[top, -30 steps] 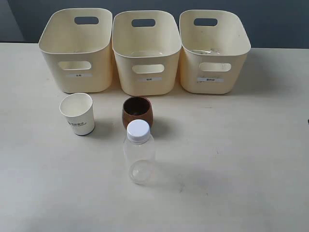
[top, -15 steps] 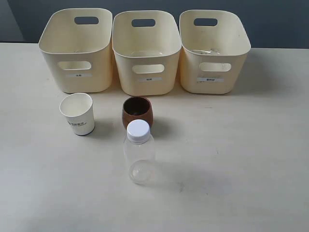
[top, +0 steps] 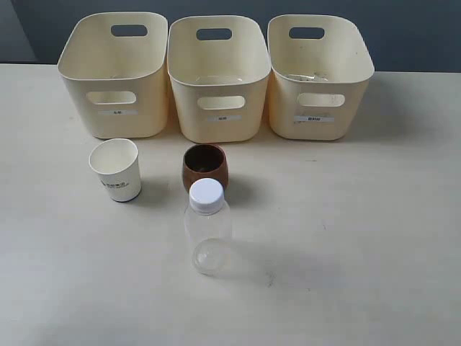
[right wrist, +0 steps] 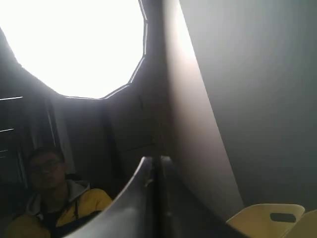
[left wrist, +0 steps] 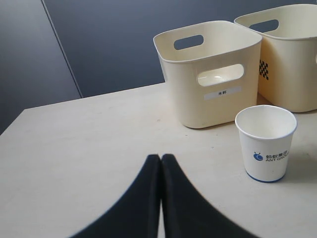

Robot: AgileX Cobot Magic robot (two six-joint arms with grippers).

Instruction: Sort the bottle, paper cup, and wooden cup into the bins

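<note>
Nothing moved: clear white-capped plastic bottle (top: 207, 229), white paper cup (top: 115, 170), brown wooden cup (top: 205, 164) unsorted; left gripper (left wrist: 160, 158), right gripper (right wrist: 157, 161) pressed together, empty.

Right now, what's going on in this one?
Nothing is being handled. The bottle, paper cup and wooden cup stand upright on the table in front of the three bins, none sorted yet. The left hand is shut and empty, short of the paper cup; the right hand is shut too, aimed away from the table.
</note>
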